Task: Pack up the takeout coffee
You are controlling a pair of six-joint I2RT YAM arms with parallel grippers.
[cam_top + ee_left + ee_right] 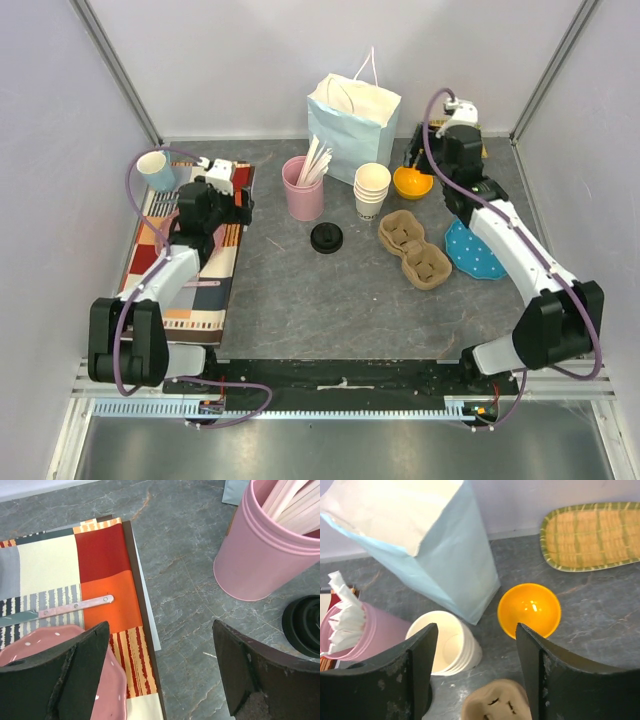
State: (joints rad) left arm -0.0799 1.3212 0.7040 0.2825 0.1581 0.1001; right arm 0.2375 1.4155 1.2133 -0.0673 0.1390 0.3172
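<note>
No white cup with a black lid shows in any view; the takeout coffee is not yet put together. A round black lid (326,238) lies alone on the table, and it also shows at the right edge of the left wrist view (303,625). The pale blue paper bag (352,115) stands open at the back, and also shows in the right wrist view (435,555). My left gripper (235,205) (160,670) is open and empty over the placemat's right edge. My right gripper (428,165) (477,670) is open and empty above the gap between the cup stack and the orange bowl.
A stack of lidless white cups (372,190) (447,647), a pink tumbler of sticks (303,188) (265,550), an orange bowl (412,183) (529,610), a cardboard carrier (415,250), a blue dotted plate (475,250), a light blue mug (155,170), a striped placemat (190,260) and a woven tray (592,537).
</note>
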